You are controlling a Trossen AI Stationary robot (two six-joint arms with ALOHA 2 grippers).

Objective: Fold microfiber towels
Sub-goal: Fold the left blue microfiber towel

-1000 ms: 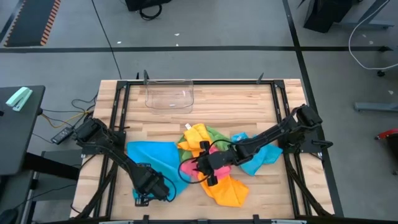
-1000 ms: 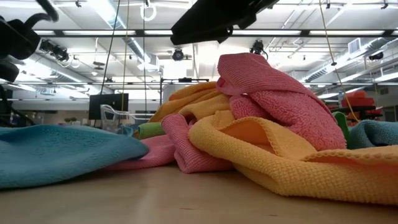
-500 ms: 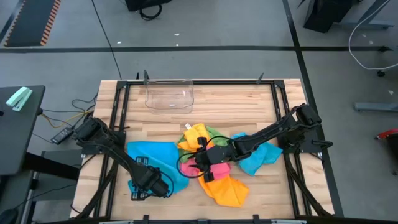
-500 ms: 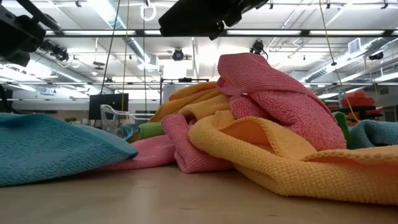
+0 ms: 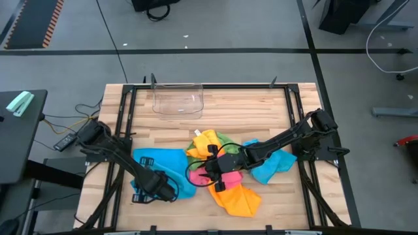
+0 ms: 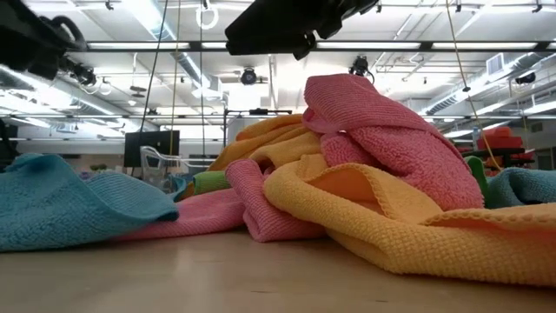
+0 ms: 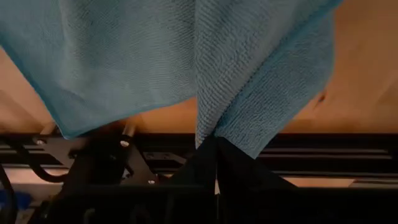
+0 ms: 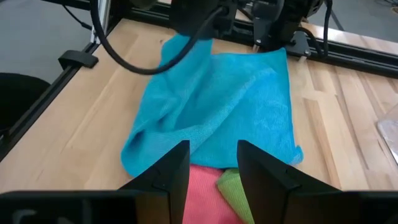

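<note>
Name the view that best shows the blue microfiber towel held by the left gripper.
Right wrist view: the blue microfiber towel lies mostly spread, one edge lifted. The left wrist view shows the left gripper pinching its edge; the high view shows it partly covered, the low view edge-on.

Even, bright overhead light fills the high view; the table [image 5: 222, 108] shows only soft, short shadows. In the low view, ceiling strip lights [image 6: 165, 26] glare white and backlight the scene, so the arm [image 6: 287, 22] overhead reads as a dark silhouette. The near pink towel [image 6: 391, 130] is sharp; the room behind is softly blurred. In the left wrist view the blue towel [image 7: 155, 56] is dimly lit, the lower frame dark. The right wrist view is clear, evenly lit.
</note>
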